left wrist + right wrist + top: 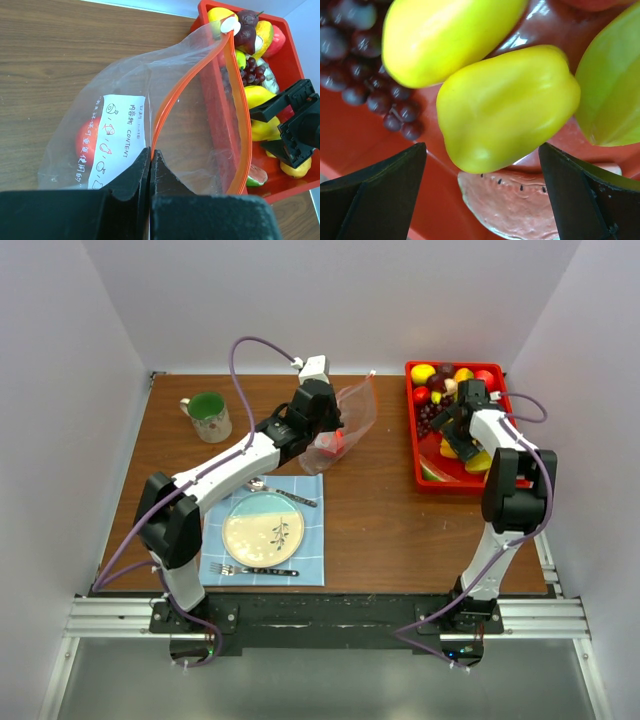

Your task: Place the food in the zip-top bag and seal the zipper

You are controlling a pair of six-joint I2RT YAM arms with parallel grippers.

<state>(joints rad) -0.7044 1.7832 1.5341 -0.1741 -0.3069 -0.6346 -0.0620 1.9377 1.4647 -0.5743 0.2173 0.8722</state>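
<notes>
One bag (135,80) label (117,142) reads "CONTENT".

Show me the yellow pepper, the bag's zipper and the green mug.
yellow pepper (505,105): right wrist view, middle of its body.
zipper (165,106): left wrist view, nearer strip's curve.
green mug (207,406): top view, its green inside.

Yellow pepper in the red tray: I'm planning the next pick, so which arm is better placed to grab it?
Right. The right gripper hangs open just above the yellow pepper in the red tray. The left gripper is shut on the bag at its rim, propping the mouth open, so it is busy.
</notes>
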